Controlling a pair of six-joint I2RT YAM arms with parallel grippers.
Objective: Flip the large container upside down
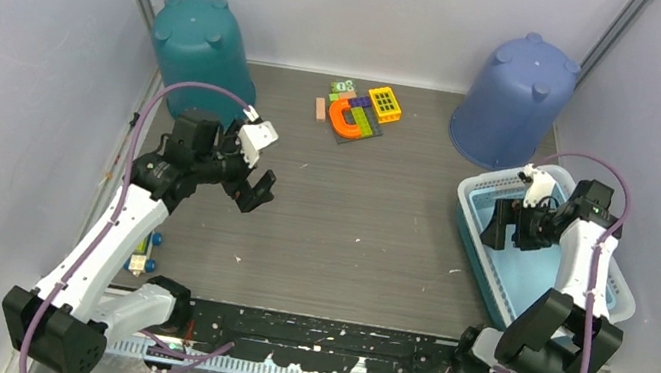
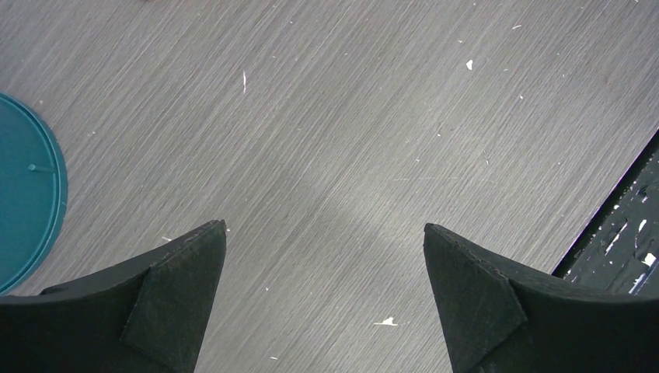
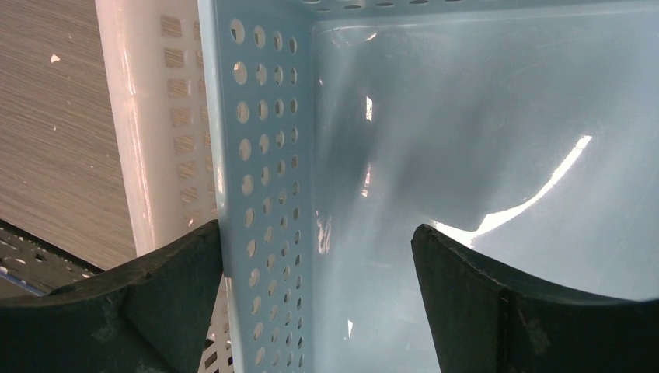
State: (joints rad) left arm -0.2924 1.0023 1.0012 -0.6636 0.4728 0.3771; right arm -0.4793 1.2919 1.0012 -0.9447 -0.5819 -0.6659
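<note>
Black wedge-fingered right hand (image 3: 319, 233), spread apart, straddles the perforated wall of the glossy light-blue rectangular plastic basket (image 3: 482, 116), upright at the right of the brushed grey desk (image 1: 369, 234). Left hand (image 2: 325, 229) gapes above it.

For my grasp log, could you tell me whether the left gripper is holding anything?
No, the left gripper stands open above the table, with only the tabletop showing in the gap.

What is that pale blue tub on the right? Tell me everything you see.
The pale blue tub is a rectangular, glossy plastic basket, open side up, walls punched with round holes. It sits near the table's right edge, apparently nested in a white basket. The right gripper straddles its wall, one finger inside, jaws open.
</note>
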